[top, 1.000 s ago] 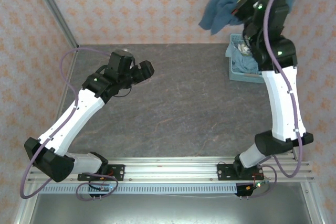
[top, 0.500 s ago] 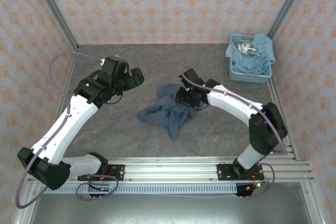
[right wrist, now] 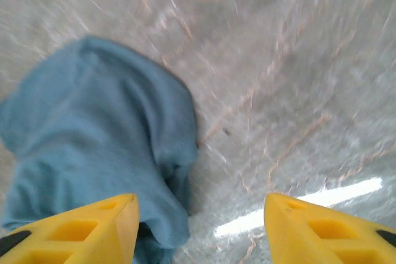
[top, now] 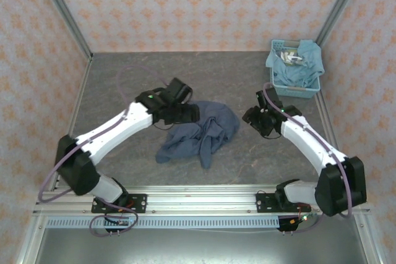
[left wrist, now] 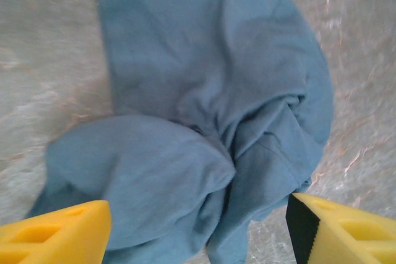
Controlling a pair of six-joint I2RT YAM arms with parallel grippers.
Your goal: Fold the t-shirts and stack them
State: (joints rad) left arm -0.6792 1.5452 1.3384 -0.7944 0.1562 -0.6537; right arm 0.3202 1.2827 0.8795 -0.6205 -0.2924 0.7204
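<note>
Seen from the top, the light is bright, even and diffuse, falling from above. The grey stone-patterned table [top: 247, 153] carries only faint soft shadows close under the arms and beside the crumpled slate-blue fabric t-shirt [top: 204, 134], and the detail is crisp except for the left arm, which is blurred by motion. The left wrist view is soft throughout: the table washes out to pale grey at 9 and 3 o'clock, the t-shirt's folds have hazy edges, and the yellow jaws of the left gripper [left wrist: 198, 224] at 7 and 5 o'clock are out of focus. The right wrist view smears the table's veins into diagonal streaks, with a white band of glare at 5 o'clock.
</note>
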